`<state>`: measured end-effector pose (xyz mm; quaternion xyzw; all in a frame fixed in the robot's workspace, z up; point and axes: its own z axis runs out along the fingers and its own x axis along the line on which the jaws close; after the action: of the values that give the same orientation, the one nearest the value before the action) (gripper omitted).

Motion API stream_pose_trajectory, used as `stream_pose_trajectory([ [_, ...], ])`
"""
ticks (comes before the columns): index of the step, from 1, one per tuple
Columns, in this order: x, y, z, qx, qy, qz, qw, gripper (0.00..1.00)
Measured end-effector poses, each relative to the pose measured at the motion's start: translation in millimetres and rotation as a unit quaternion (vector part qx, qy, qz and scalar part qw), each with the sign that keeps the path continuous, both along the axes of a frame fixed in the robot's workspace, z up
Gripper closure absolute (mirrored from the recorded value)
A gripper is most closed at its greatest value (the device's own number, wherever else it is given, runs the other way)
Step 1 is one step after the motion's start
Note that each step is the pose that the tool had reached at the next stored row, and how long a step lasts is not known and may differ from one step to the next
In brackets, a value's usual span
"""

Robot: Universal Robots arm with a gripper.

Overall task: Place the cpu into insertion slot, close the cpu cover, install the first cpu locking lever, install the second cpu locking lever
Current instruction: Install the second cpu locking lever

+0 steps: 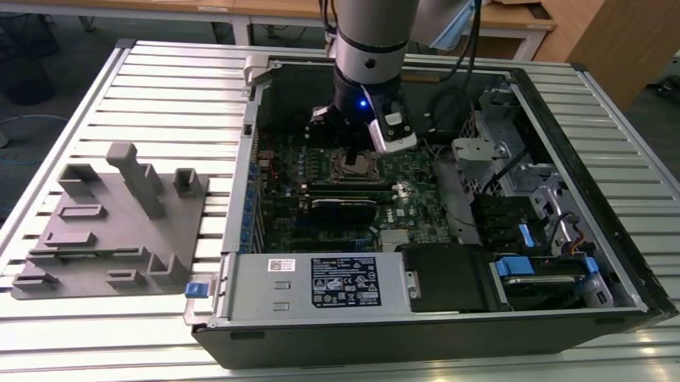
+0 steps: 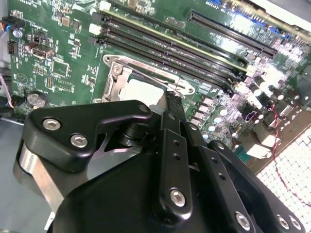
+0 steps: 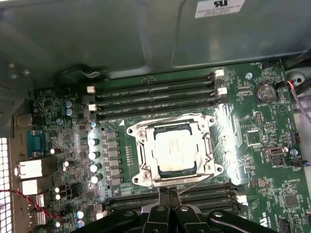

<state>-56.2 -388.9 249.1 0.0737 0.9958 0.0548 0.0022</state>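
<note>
Your open black tower case (image 1: 595, 310) lies on the ribbed metal table (image 1: 159, 79), green glossy motherboard (image 3: 252, 126) inside. The thin silver cut-out cpu cover (image 3: 141, 145) looks closed over the square insertion slot (image 3: 209, 167). The pale matte metal cpu (image 3: 174, 151) is seated inside. Lever wire by the tool still sticks up; the other latched or not, can't tell. The black tool (image 3: 168, 193) sits just beside the socket edge, fingertips together, gripping nothing visible.

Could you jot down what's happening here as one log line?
cpu: seated in insertion slot | cpu cover: closed over it | gripper: at socket edge
</note>
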Motion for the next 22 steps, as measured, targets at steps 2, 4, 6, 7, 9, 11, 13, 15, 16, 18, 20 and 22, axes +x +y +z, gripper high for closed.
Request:
stream_pose_trajectory([
  [2,-0.3,-0.6,-1.0,0.0,0.0,0.0,1.0,0.89],
  [4,-1.1,-0.8,-2.2,0.0,0.0,0.0,1.0,0.89],
  [6,-3.1,-1.0,-3.8,0.0,0.0,0.0,1.0,0.89],
  [7,-4.3,-1.2,-4.4,-0.0001,0.0,0.0,1.0,0.89],
  [9,-6.0,-1.7,-5.2,0.0,0.0,0.0,1.0,0.89],
  [11,-6.0,-2.2,-5.2,-0.0001,0.0,0.0,1.0,0.89],
  [13,-6.2,-4.0,-5.4,0.0,0.0,0.0,1.0,0.89],
  [15,-6.5,-6.1,-6.1,0.0,0.0,0.0,1.0,0.89],
  [16,-7.0,-6.3,-7.1,0.0001,-0.0001,0.0,1.0,0.89],
  [18,-8.8,-6.5,-9.9,-0.0001,0.0,0.0,1.0,0.89],
  [20,-11.6,-6.5,-13.1,0.0,0.0,0.0,1.0,0.89],
  [22,-14.1,-6.5,-15.6,0.0,0.0,0.0,1.0,0.89],
])
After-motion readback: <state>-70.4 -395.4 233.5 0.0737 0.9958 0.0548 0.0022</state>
